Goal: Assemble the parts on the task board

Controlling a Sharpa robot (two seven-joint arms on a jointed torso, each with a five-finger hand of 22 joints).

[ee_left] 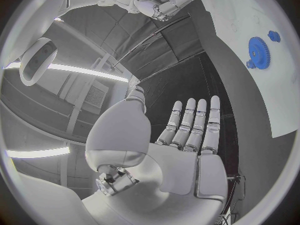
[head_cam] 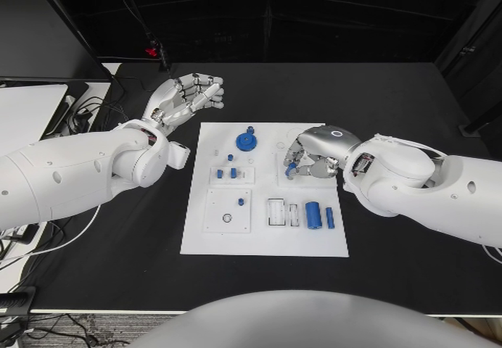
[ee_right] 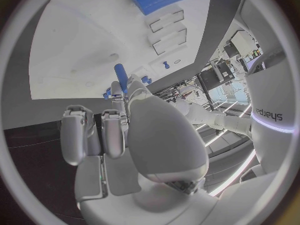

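My right hand (head_cam: 310,161) sits over the right side of the board (head_cam: 262,243), its fingers (ee_right: 114,130) pinching a small blue peg (ee_right: 120,78) just above the white plate. My left hand (head_cam: 186,99) hangs over the bare desk (head_cam: 125,275) beyond the board's left corner, fingers straight and apart, holding nothing. A blue gear (head_cam: 246,140) and two blue cylinders (head_cam: 319,215) lie on the board.
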